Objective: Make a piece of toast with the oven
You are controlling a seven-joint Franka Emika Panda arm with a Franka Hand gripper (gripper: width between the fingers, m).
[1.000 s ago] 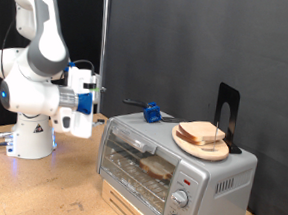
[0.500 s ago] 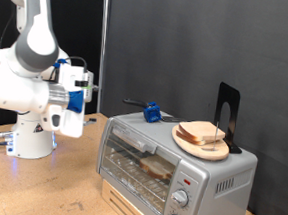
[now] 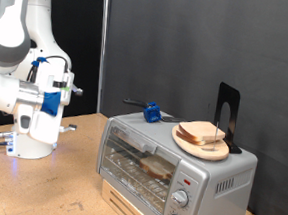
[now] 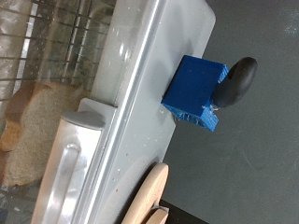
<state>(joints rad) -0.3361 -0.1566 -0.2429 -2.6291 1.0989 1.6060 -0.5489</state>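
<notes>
Change: since the earlier frames the arm is swinging away toward the exterior view's left, and the gripper (image 3: 70, 87) is now sitting well apart from the oven (image 3: 174, 170), where a second ago it was hanging just beside the oven's left end.
Jaws: they are standing fully open; the fingers are small in the exterior view and are not showing in the wrist view. Nothing is showing between them.
Arm pose: the white arm (image 3: 19, 38) is folding back over its base, with the hand and its blue part held level and pointing toward the exterior view's right.
Toast: one piece of toast (image 3: 159, 168) is lying on the wire rack inside the oven, behind the glass door; the wrist view is showing it (image 4: 42, 126) through the glass too.
Oven: one, door closed, two knobs at its lower right front, a handle bar (image 4: 58, 182) across the door.
Plate: one round wooden plate (image 3: 201, 142) is resting on the oven's top, with bread slices (image 3: 200, 133) on it.
Blue block: one blue block (image 3: 153, 113) with a black handle is sitting on the oven's top.
Black stand: one black stand (image 3: 227, 114) is standing upright behind the plate.
</notes>
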